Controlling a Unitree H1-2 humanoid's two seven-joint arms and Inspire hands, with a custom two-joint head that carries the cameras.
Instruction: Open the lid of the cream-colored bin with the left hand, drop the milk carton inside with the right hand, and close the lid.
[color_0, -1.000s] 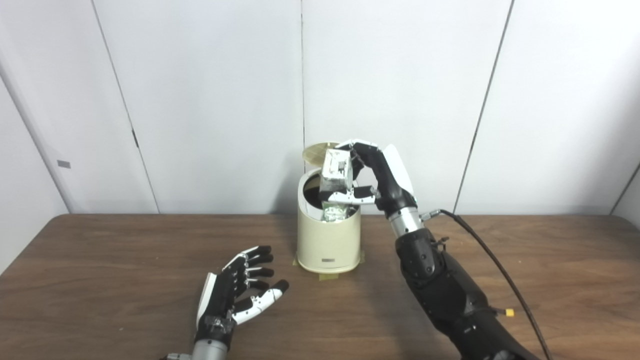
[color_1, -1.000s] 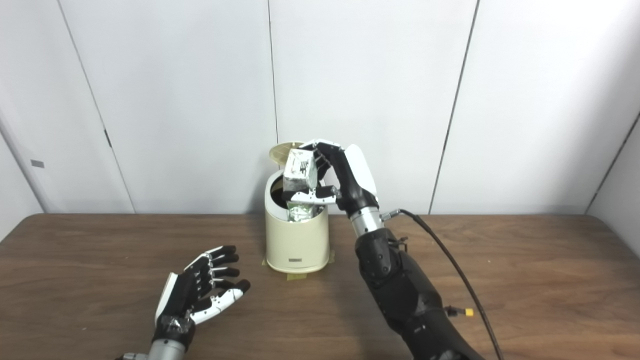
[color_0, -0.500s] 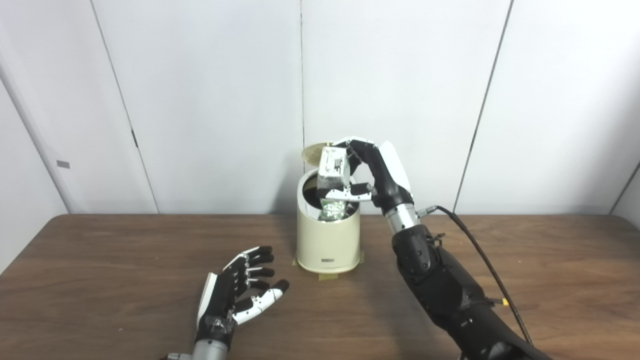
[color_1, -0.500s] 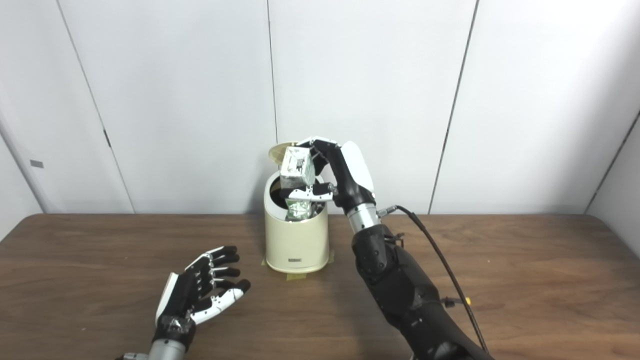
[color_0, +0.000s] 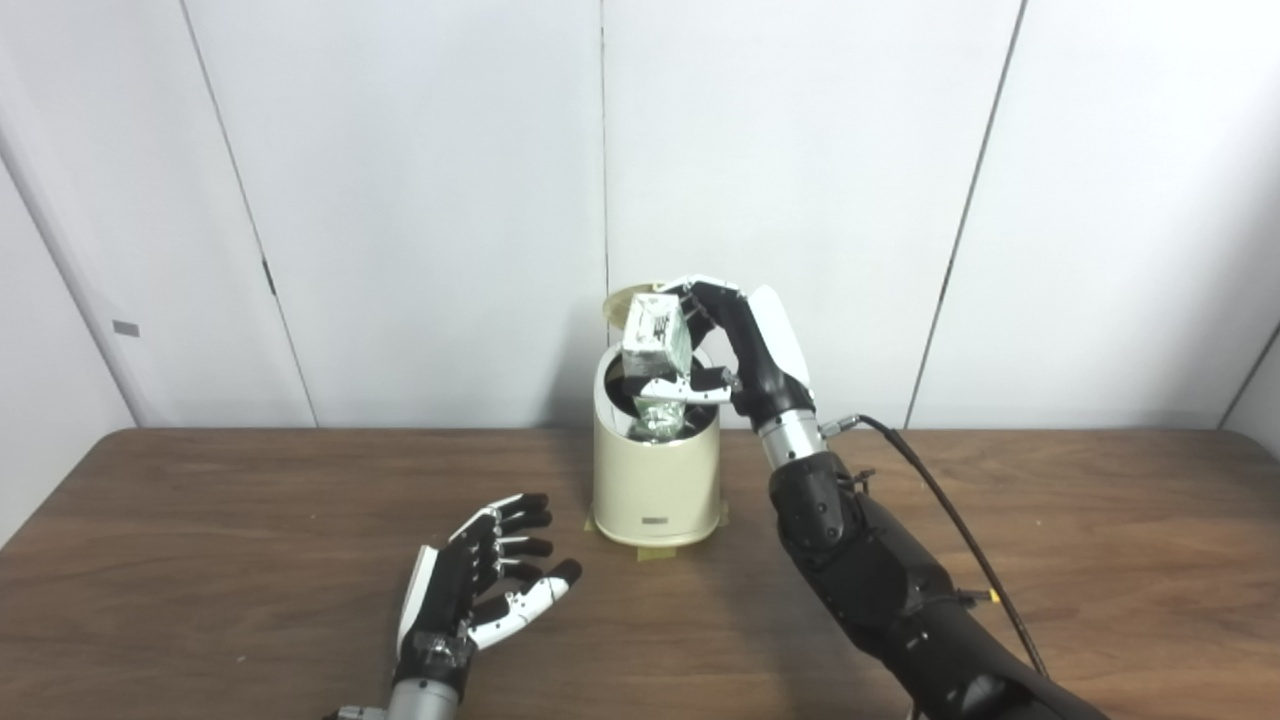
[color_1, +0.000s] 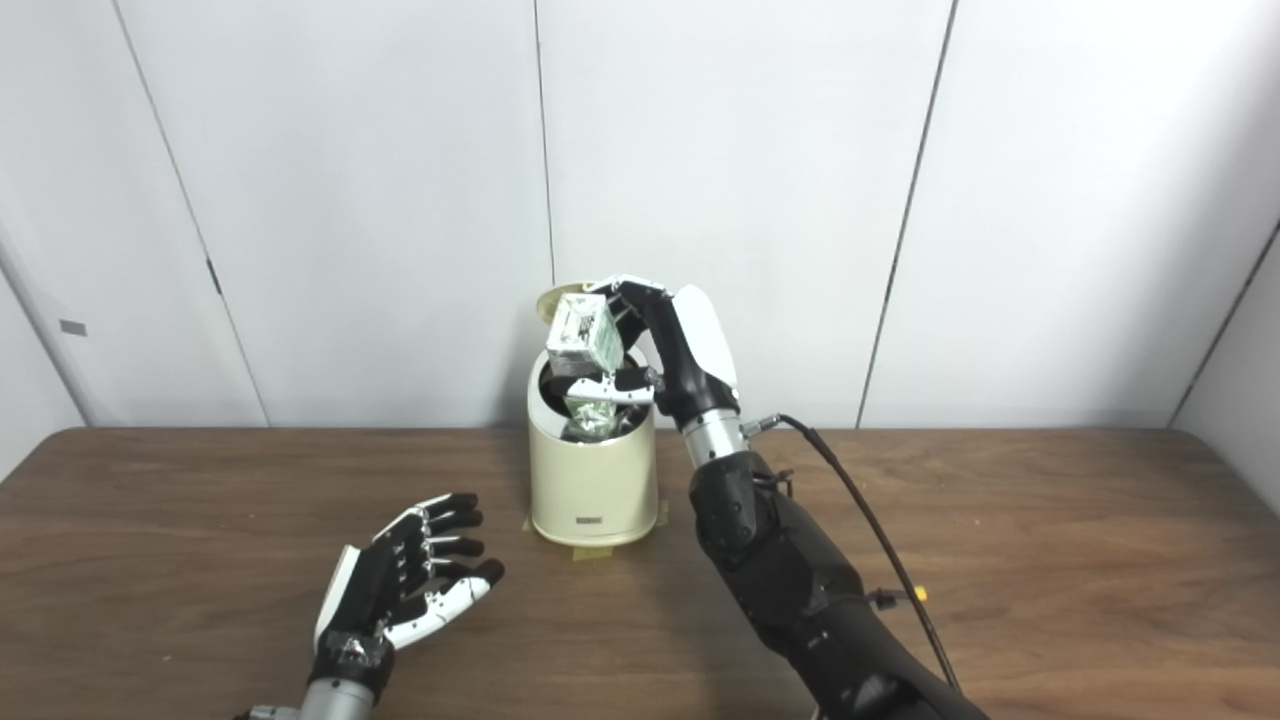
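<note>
The cream-colored bin (color_0: 655, 487) stands at the back middle of the wooden table, its round lid (color_0: 619, 299) tipped up behind the opening. My right hand (color_0: 735, 350) is shut on the white and green milk carton (color_0: 656, 345), which it holds upright over the bin's open mouth with its lower end dipping inside the rim. My left hand (color_0: 478, 583) is held open above the table to the front left of the bin, fingers spread, touching nothing.
Tape strips (color_0: 655, 548) stick out under the bin's base. A black cable (color_0: 950, 520) runs from my right wrist along the forearm. White wall panels stand close behind the bin. The brown table (color_0: 200, 560) stretches to both sides.
My right hand has carried the carton slightly leftward, still over the bin's opening. The left hand has stayed in place.
</note>
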